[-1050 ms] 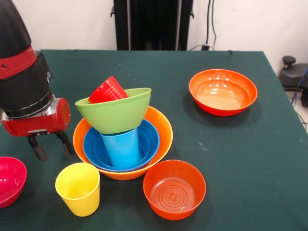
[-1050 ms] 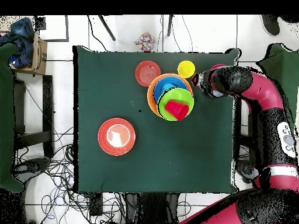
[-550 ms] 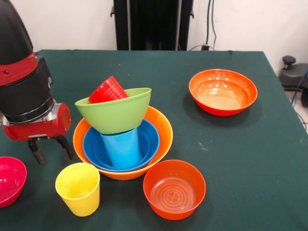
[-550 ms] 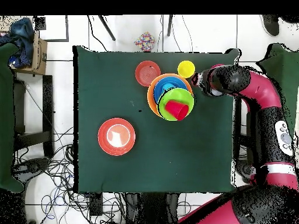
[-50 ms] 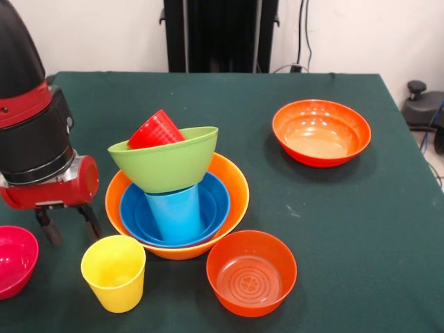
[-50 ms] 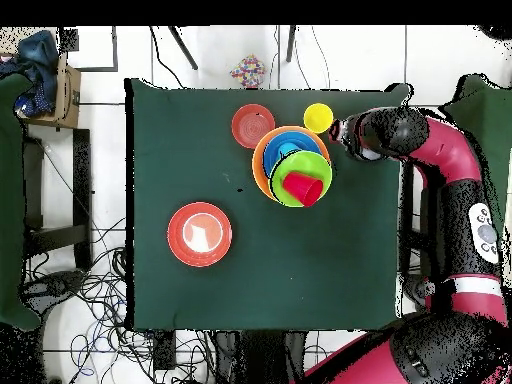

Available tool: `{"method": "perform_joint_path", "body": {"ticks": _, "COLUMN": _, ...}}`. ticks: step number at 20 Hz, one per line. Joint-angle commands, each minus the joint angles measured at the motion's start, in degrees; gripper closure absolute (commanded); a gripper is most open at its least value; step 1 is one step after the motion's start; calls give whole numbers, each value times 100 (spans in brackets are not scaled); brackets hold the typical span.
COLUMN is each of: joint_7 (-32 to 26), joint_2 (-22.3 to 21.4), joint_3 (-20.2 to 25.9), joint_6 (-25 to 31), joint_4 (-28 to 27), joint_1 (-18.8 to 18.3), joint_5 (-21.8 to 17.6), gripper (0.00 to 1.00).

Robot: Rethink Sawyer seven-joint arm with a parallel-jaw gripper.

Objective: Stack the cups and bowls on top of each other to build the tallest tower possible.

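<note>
1. Pincer (image 5: 66,223) open w/ nothing held, just above surface (image 5: 361,229), betw. pink bowl (image 5: 15,260) & tower (image 5: 177,201).
2. Yellow cup (image 5: 113,272) upright just in front of tower.

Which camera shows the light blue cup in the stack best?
The front view: the light blue cup stands upright inside the blue bowl, under the green bowl. Overhead, the green bowl hides nearly all of it.
</note>
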Motion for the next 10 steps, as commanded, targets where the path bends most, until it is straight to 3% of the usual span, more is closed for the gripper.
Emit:
{"method": "perform_joint_path", "body": {"ticks": 1, "joint_7": -327, "joint_2": 17, "joint_3": -431, "joint_6": -4, "joint_4": -343, "joint_1": 291, "joint_5": -254, "gripper": 0}}
{"method": "perform_joint_path", "body": {"ticks": 10, "joint_7": -344, "joint_2": 3, "joint_3": -395, "joint_6": 61, "joint_4": -395, "joint_1": 321, "joint_5": -185, "gripper": 0}}
